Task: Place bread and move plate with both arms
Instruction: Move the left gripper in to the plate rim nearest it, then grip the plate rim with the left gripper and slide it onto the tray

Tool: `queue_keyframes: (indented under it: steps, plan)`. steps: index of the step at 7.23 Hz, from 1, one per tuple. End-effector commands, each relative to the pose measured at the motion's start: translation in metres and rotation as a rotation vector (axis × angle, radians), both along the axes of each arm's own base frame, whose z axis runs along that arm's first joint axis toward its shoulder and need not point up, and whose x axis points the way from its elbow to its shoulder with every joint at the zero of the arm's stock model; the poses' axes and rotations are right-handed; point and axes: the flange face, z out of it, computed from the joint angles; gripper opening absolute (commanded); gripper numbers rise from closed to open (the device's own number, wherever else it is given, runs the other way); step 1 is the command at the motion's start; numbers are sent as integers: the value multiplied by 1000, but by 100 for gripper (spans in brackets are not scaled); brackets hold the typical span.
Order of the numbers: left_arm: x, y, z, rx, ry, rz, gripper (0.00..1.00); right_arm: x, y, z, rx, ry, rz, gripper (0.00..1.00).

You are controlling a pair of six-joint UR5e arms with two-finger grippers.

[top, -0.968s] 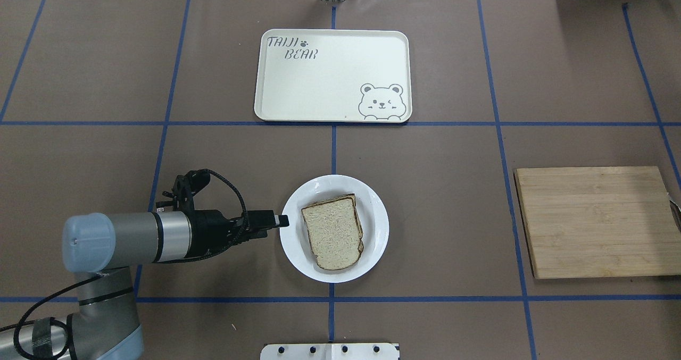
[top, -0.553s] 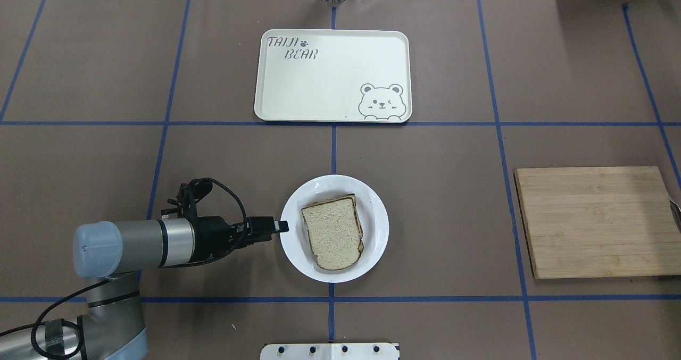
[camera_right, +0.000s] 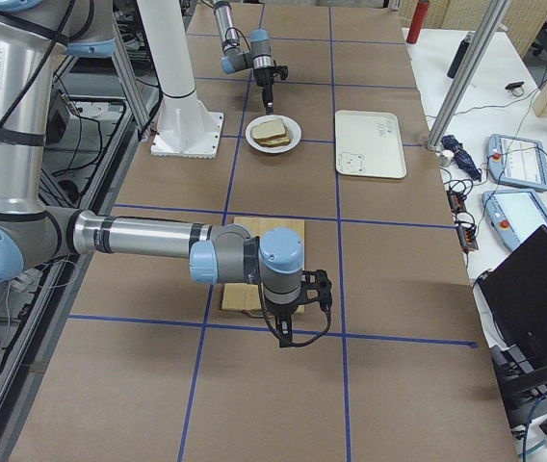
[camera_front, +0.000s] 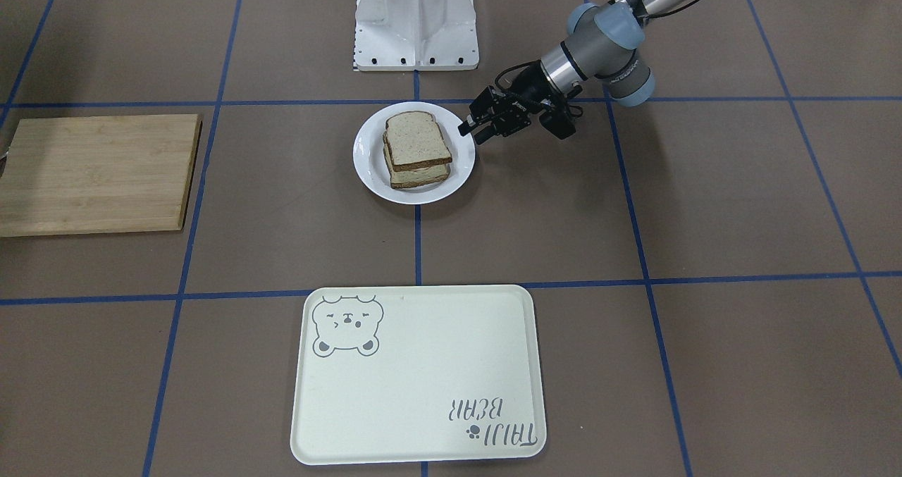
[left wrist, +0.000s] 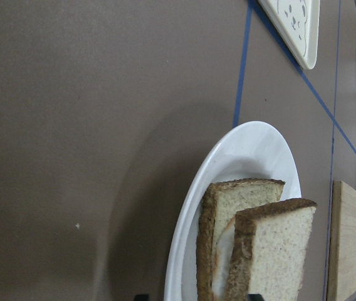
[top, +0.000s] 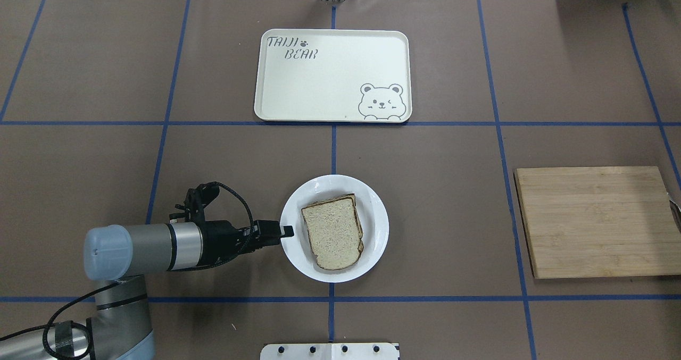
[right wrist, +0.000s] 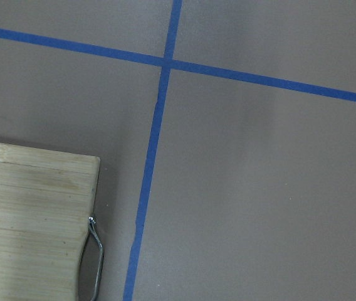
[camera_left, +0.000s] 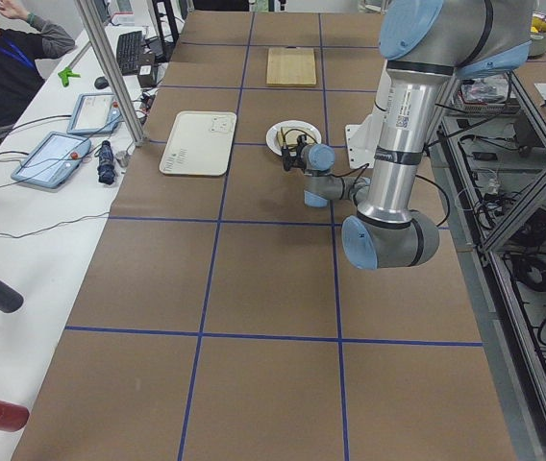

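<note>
**A:** Eyes on the left claw [top: 287,231]. It's slanting down, low at the plate [top: 376,232], right at the rim on the robot's left side. The jaws are spread, one above the other.

**B:** Is it gripping that rim?

**A:** I can't tell whether it touches. The bread [top: 332,232] sits in the middle of the plate, just beyond the claw tips. It's a pale, speckled, squarish slice with a dark crust and a rounded top, and it's stacked a little askew on a lower slice [camera_front: 419,175].

**B:** And the plate itself?

**A:** Round, glossy and white with a wide rim, resting on the brown table [top: 425,190] with its blue tape grid.

**B:** What about the right claw [camera_right: 288,327]?

**A:** It's well away, hanging over bare table just past the handle end of the wooden board [top: 596,222]. That's pale grained bamboo, rectangular, with a metal handle. That claw is spread wide.

**B:** And across the table?

**A:** A cream tray [top: 319,78] with rounded corners and a bear drawn on it, lying well apart from the plate.
</note>
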Motion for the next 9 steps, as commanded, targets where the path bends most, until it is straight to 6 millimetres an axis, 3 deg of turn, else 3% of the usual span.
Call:
queue_keyframes:
  steps: [1, 3, 6, 7, 9]
  plan:
    - [8, 1, 2, -8, -5, -3, 52, 0, 0, 0, 0, 0, 0, 100]
    - [22, 7, -8, -6, 7, -3, 47, 0, -1, 1, -1, 0, 0, 100]
    - [25, 7, -4, -9, 0, -8, 40, 1, -1, 2, -4, 2, 2, 100]
    - [25, 7, -6, -8, 3, -6, 32, 0, -1, 2, -4, 2, 0, 100]
    - [24, 7, -11, -3, 23, -6, 0, 0, -1, 3, -6, 0, 0, 100]
